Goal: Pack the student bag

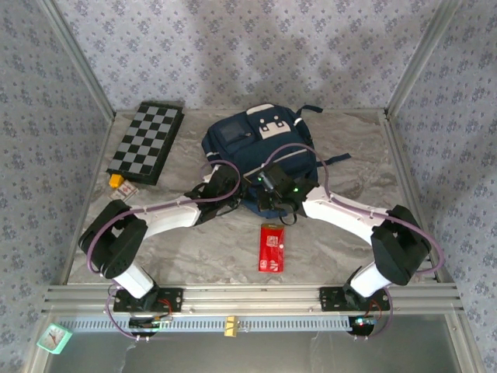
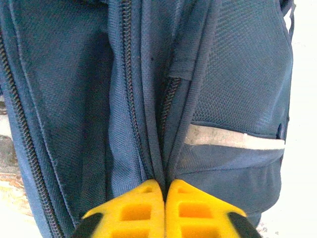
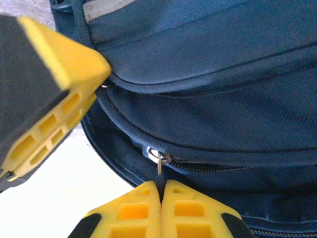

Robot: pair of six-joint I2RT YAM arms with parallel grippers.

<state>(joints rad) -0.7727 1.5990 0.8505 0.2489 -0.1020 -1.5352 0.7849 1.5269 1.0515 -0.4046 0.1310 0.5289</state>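
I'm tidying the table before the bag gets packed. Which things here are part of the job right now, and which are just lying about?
In use: backpack; zip pull, pinched by the right gripper; left gripper, closed on the backpack's zip seam.
Lying about: chessboard; red packet; small orange item beside the chessboard. All untouched; whether they get packed, I cannot tell.

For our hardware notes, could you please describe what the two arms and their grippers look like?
Both arms, left arm and right arm, have white link shells with black joints and purple cables looping alongside. Small green lights glow near the wrists. The left gripper and right gripper have yellow fingers with rectangular recesses, backed in black.
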